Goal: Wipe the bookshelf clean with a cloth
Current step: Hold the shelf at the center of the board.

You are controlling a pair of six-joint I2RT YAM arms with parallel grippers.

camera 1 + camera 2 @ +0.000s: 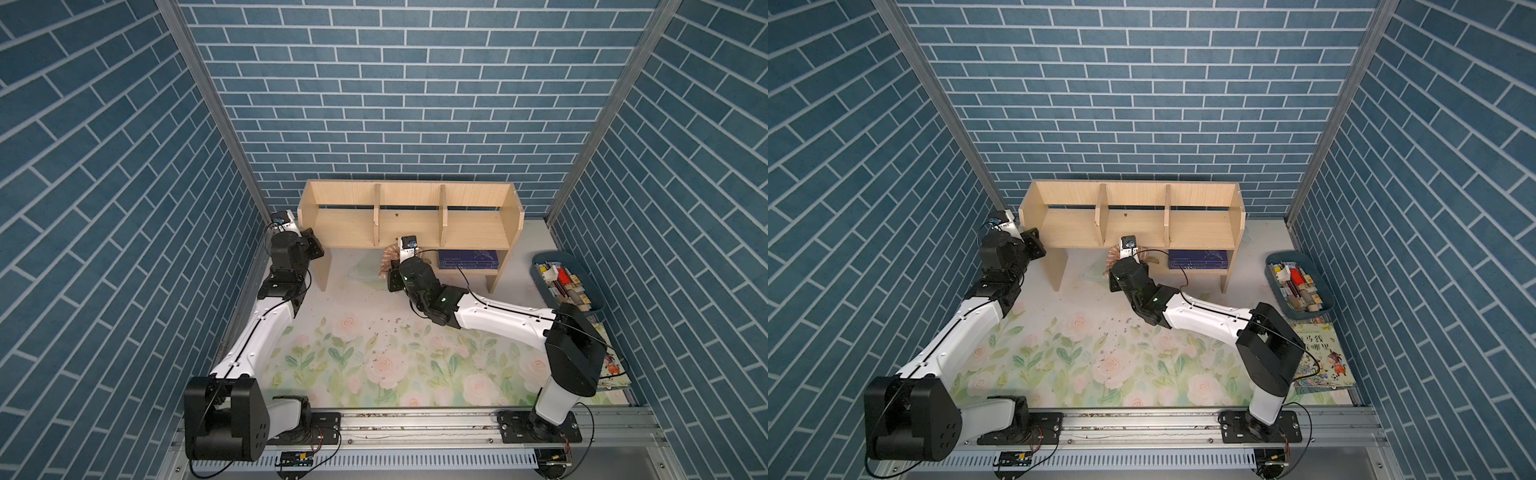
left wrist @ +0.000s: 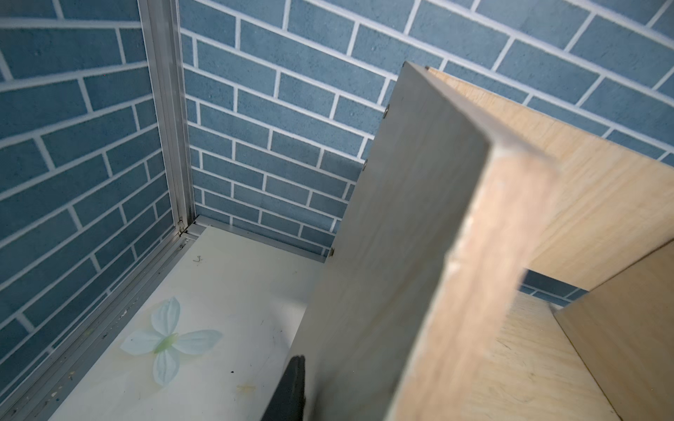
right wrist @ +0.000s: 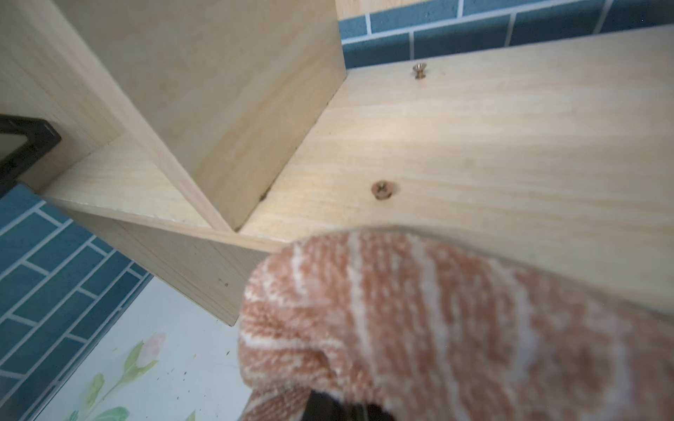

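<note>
The light-wood bookshelf stands against the back wall. My left gripper is at its left end panel. One dark finger lies flat on the panel's outer face, and the panel hides the other. My right gripper is shut on the striped brown and beige cloth. It holds the cloth at the front edge of the upper tier's middle compartment, beside a divider.
A dark blue book lies in the lower cubby. A grey bin of small items stands at the right, with a picture book in front of it. Dark crumbs dot the floral mat. Brass screws sit in the shelf board.
</note>
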